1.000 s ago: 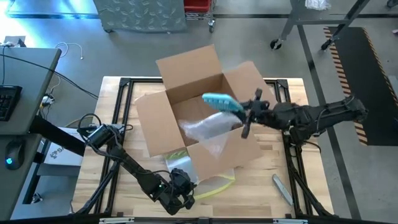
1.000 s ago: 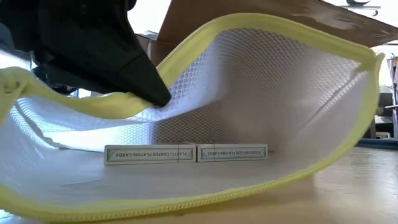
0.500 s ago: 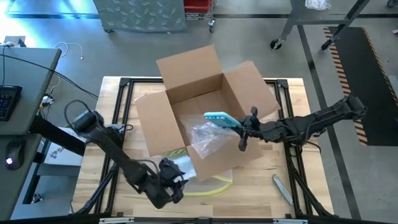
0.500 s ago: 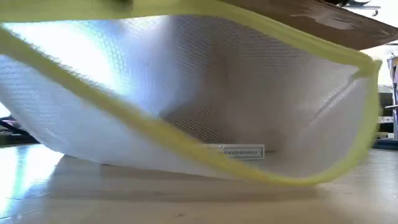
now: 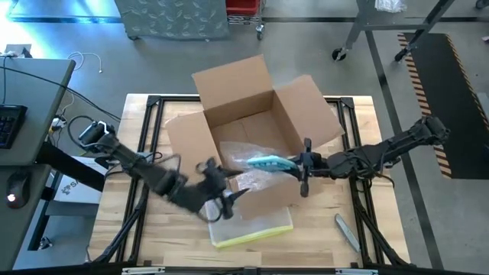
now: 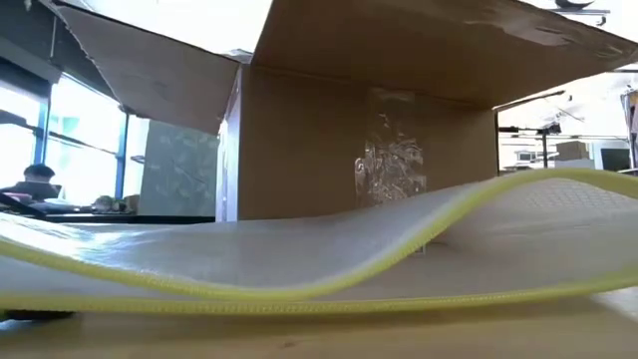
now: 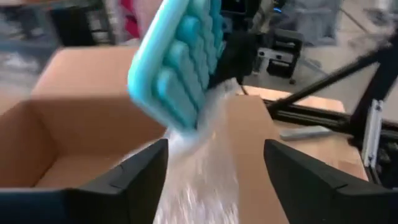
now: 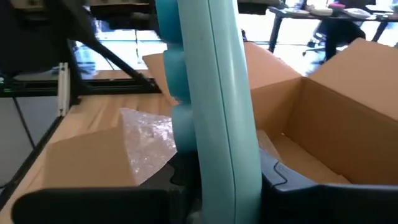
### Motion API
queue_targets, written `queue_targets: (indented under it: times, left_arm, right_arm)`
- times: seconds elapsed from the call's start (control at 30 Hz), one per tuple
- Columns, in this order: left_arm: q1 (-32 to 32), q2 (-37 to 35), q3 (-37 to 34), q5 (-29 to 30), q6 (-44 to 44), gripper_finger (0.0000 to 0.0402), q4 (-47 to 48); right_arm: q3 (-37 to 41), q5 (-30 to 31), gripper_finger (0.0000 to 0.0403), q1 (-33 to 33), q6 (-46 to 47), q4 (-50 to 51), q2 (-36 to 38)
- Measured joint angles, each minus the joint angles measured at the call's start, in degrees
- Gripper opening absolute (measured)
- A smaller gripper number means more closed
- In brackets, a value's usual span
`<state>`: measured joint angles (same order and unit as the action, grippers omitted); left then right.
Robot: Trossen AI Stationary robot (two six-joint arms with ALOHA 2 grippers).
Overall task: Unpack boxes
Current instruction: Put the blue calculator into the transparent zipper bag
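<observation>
At the centre of the high view we see the brown carton [image 5: 252, 130] on the wooden surface [image 5: 336, 244], its flaps spread open and its near wall filling the middle of the low view. Crinkly clear film [image 5: 248, 172] spills over the carton's lower edge.

Below the carton, in the lower middle of the high view, the yellow-edged clear sleeve [image 5: 252, 229] now lies flat on the surface; half a second ago it was bowed open and a second ago it was lifted by the left arm. In the low view it sags into a low wave across the bottom of the frame. We judge that item as set down and finished with.

The turquoise ridged tray [image 5: 267, 162] sits just right of centre, over the carton's lower right edge, clamped by the right pincer [image 5: 302, 164], which comes in from the right. It has dropped lower over the past second, trailing film.

The left pincer [image 5: 229, 200], lower left of centre, has let go of the sleeve: its fingers [image 7: 137, 177] stand wide apart, aimed at the tray and film. We judge it free to help strip the film or take the tray.
</observation>
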<state>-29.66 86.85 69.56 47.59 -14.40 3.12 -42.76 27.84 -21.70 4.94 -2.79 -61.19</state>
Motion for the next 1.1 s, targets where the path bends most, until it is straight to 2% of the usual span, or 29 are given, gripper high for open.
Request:
queue_targets:
  times: [0.07, 0.1, 0.27, 0.33, 0.5, 0.6, 0.73, 0.93, 1.1]
  left_arm:
    - [3.8, 0.1, 0.0, -5.6, 3.3, 0.0263, -2.7]
    - [5.2, 0.1, 0.0, -6.3, 3.8, 0.0265, -3.4]
    - [8.2, 0.1, 0.0, -2.6, 6.7, 0.0266, -4.5]
    - [9.0, 0.6, 0.0, -3.2, 8.7, 0.0266, -6.0]
    - [10.7, 2.9, 0.0, -14.4, 14.8, 0.0266, -11.3]
    - [11.0, 4.9, 0.0, -15.5, 16.1, 0.0258, -14.2]
    - [10.9, 6.3, 0.0, -15.0, 16.1, 0.0207, -14.2]
    - [10.6, 6.3, 0.0, -15.2, 16.2, 0.0067, -13.5]
    - [10.2, 6.2, 0.0, -12.0, 14.8, 0.0067, -12.2]
  right_arm:
    - [0.0, 0.2, 0.0058, -0.4, 0.1, 0.1, 0.0]
    - [0.0, 0.8, 0.0058, -0.5, 0.2, 0.2, 0.0]
    - [-0.1, 0.5, 0.0058, -0.5, 0.2, 0.9, -0.1]
    - [-0.1, 0.5, 0.0058, -0.5, -0.7, 0.8, 0.0]
    - [0.0, -1.0, 0.0058, -0.5, -1.1, 1.0, -0.4]
    - [-0.1, -0.9, 0.0058, -0.5, -1.1, 0.9, -0.7]
    - [-0.1, -0.4, 0.0060, -0.5, -0.7, 1.7, -1.0]
    - [-0.1, -0.7, 0.0094, -0.5, -3.5, 3.1, -1.0]
    - [-1.6, 4.1, 0.0166, -0.4, -7.7, 8.3, 0.6]
